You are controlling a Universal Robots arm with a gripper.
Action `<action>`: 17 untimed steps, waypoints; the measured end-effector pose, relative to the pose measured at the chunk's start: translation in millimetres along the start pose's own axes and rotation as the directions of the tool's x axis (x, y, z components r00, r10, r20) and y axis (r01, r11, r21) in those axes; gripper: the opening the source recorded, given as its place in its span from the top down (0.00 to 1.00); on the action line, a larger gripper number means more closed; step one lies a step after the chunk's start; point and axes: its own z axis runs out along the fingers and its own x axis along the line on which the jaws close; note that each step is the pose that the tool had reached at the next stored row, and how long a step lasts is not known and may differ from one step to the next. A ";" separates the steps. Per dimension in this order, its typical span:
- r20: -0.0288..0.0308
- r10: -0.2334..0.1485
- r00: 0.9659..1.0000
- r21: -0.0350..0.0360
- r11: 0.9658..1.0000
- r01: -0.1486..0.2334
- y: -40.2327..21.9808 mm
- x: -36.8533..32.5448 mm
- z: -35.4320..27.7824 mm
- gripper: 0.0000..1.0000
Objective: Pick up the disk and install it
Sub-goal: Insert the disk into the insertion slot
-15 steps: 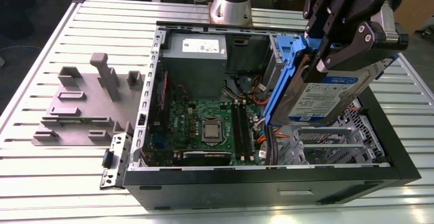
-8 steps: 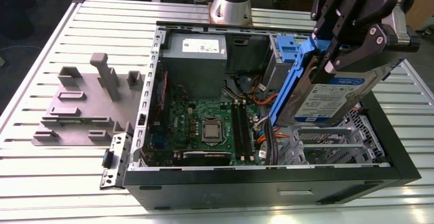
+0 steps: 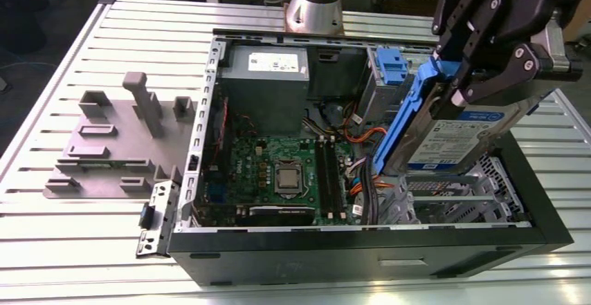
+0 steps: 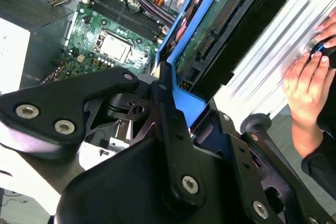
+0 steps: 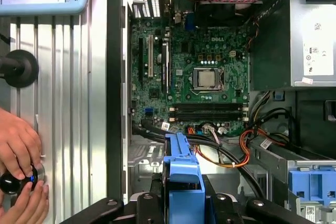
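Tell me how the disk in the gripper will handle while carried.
Probably stiff: the disk hangs tilted from the gripper without sagging. Likely heavy for its size, being a metal-bodied block. Its blue carrier frame looks like smooth plastic, so it might slip, and the bare circuit board suggests it is fragile.

- The way down into the drive cage (image 3: pixel 452 196) is taken up by the tilted disk (image 3: pixel 450 135), which is clamped in the gripper (image 3: pixel 478 84).
- The cage is hemmed in by a cable bundle (image 3: pixel 362 173) and the case wall (image 3: pixel 547 208).
- Open room is left above the motherboard (image 3: pixel 282 170).
- In the first wrist view, the table (image 5: pixel 68 103) beside the case is partly occupied by a person's hands (image 5: pixel 18 145).
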 end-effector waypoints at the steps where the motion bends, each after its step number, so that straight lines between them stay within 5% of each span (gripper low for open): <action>1: 0.000 0.000 1.000 0.000 1.000 0.000 -1.3 0.1 0.6 0.64; 17: 0.000 0.000 1.000 0.000 1.000 0.000 -24.4 -0.2 9.1 0.64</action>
